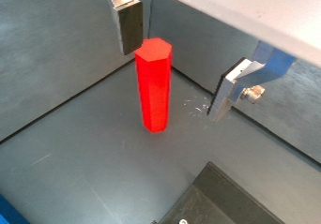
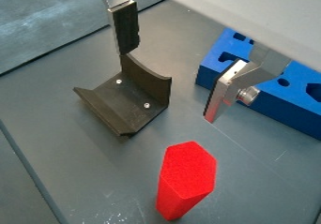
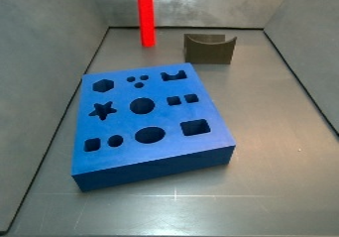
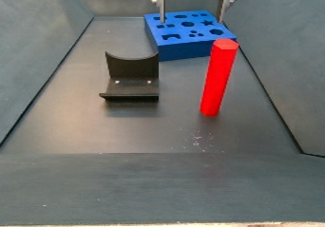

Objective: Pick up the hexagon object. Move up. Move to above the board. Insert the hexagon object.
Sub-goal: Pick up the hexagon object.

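The hexagon object (image 1: 153, 87) is a tall bright red bar standing upright on the dark floor, seen in both side views (image 3: 145, 15) (image 4: 218, 77); a wrist view shows its six-sided top (image 2: 186, 176). The board (image 3: 146, 117) is a thick blue block with many shaped holes, lying flat apart from the bar (image 4: 188, 31) (image 2: 269, 82). My gripper (image 1: 178, 57) hangs open and empty well above the floor, and the bar's top is below its fingers without touching them. In a side view only its fingertips (image 4: 159, 3) show, at the picture's upper edge.
The dark fixture (image 2: 126, 101) with a curved back stands on the floor beside the bar. Sloping grey walls (image 4: 51, 60) enclose the floor on all sides.
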{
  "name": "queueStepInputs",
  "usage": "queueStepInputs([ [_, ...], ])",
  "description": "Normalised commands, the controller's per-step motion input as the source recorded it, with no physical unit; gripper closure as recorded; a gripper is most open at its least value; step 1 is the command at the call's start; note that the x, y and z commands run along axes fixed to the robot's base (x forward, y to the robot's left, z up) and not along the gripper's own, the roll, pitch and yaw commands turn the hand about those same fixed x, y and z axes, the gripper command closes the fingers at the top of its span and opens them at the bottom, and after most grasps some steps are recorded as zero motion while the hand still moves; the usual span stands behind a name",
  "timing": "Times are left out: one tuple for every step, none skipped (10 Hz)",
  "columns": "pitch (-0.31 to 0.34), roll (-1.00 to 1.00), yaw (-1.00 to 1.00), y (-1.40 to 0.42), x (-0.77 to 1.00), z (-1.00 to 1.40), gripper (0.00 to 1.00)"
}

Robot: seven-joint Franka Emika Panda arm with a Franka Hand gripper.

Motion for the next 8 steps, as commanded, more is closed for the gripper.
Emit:
queueStepInputs([
  [0.074, 0.02, 0.00, 0.00, 0.00, -0.02, 0.00],
  [0.000, 0.00, 0.00, 0.03, 0.00, -0.01, 0.00],
  [0.000, 0.00, 0.00, 0.19, -0.43, 0.11, 0.00],
  [0.000, 0.05, -0.19, 0.29, -0.84, 0.57, 0.00],
  [0.014, 0.04, -0.15, 0.32, -0.83, 0.57, 0.00],
  [0.000, 0.00, -0.22, 0.32, -0.76, 0.32, 0.00],
  [0.000, 0.00, 0.00, 0.04, 0.00, -0.03, 0.00],
  [-0.021, 0.03, -1.00, 0.00, 0.00, -0.25, 0.00],
])
